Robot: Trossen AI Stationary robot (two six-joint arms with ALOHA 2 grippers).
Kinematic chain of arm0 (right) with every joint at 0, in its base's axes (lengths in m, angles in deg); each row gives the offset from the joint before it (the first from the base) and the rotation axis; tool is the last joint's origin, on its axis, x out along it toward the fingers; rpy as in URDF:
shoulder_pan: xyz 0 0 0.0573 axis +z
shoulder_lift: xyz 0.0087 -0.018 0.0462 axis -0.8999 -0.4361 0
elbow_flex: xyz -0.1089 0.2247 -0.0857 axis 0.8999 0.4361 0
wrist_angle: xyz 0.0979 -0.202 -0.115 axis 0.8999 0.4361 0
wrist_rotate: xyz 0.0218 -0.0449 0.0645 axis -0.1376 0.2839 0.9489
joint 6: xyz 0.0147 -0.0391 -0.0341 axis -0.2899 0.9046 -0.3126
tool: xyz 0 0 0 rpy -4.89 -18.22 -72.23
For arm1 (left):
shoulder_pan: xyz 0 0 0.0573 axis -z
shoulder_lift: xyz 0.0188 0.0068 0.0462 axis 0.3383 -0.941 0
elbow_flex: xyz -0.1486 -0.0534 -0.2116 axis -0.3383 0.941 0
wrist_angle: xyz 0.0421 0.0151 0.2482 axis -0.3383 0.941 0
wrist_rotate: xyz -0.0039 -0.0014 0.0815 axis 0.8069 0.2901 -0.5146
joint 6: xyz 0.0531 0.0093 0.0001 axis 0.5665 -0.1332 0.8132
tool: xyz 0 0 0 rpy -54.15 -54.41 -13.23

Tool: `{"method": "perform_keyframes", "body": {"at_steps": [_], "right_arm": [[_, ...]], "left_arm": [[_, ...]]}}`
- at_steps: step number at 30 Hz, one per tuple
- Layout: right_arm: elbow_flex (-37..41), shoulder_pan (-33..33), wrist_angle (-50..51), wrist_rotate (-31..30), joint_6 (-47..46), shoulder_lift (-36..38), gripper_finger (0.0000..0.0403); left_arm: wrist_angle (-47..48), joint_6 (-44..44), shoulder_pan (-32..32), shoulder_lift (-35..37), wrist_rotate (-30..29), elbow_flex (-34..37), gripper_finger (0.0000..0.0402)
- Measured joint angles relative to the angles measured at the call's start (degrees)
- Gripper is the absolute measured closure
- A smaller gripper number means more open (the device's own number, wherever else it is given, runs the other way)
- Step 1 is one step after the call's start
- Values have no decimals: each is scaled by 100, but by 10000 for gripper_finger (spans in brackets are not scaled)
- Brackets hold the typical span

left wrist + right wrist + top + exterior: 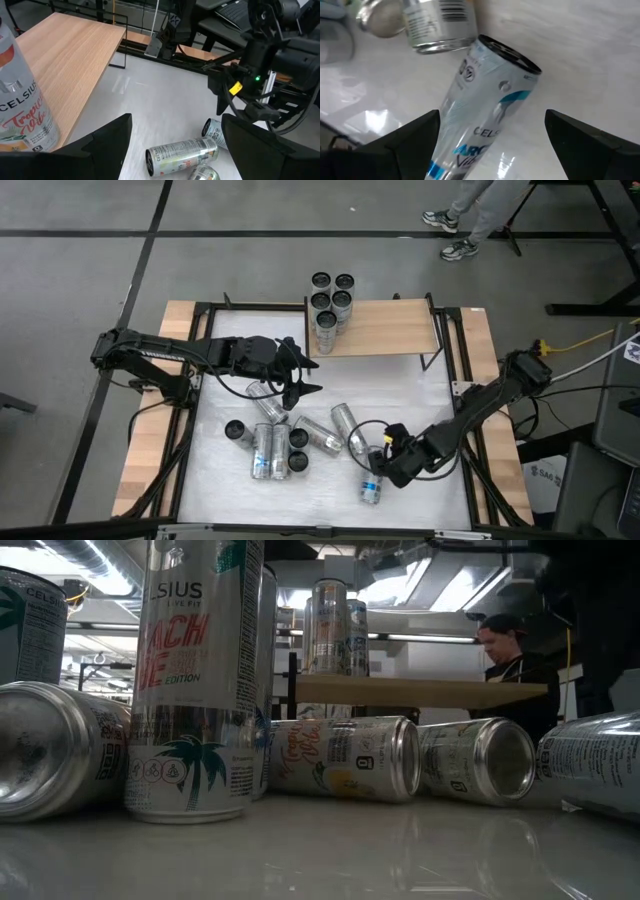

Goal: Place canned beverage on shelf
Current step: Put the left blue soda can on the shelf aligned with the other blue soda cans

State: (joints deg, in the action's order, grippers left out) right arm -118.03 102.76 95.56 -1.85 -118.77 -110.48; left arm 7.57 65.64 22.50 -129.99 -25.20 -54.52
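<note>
A silver can with blue lettering [485,110] lies on its side on the white table, near the front edge [372,486]. My right gripper [492,145] hangs open over it, pointing steeply down, one finger on either side and neither touching; in the high view it [381,466] is at the can's far end. The shelf [385,328], a pale wooden board on black posts, stands at the table's far side with several upright cans [330,302] at its left end. My left gripper [303,376] waits open and empty above the table's middle, in front of the shelf.
Several more cans lie or stand in a cluster left of the blue-lettered can [275,442], and two lie just beyond it [345,423]. The low view shows an upright can [195,680] close up. A person [465,215] stands beyond the table's far edge.
</note>
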Motion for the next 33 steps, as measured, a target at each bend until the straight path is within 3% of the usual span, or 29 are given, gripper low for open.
{"method": "perform_keyframes", "body": {"at_steps": [18, 33], "right_arm": [[0, 0, -944, -244, -289, -791, 54], [174, -1, -1037, -298, -413, -809, 54]], "left_arm": [[0, 0, 0, 0, 0, 0, 98], [0, 1, 0, 0, 0, 0, 98]]}}
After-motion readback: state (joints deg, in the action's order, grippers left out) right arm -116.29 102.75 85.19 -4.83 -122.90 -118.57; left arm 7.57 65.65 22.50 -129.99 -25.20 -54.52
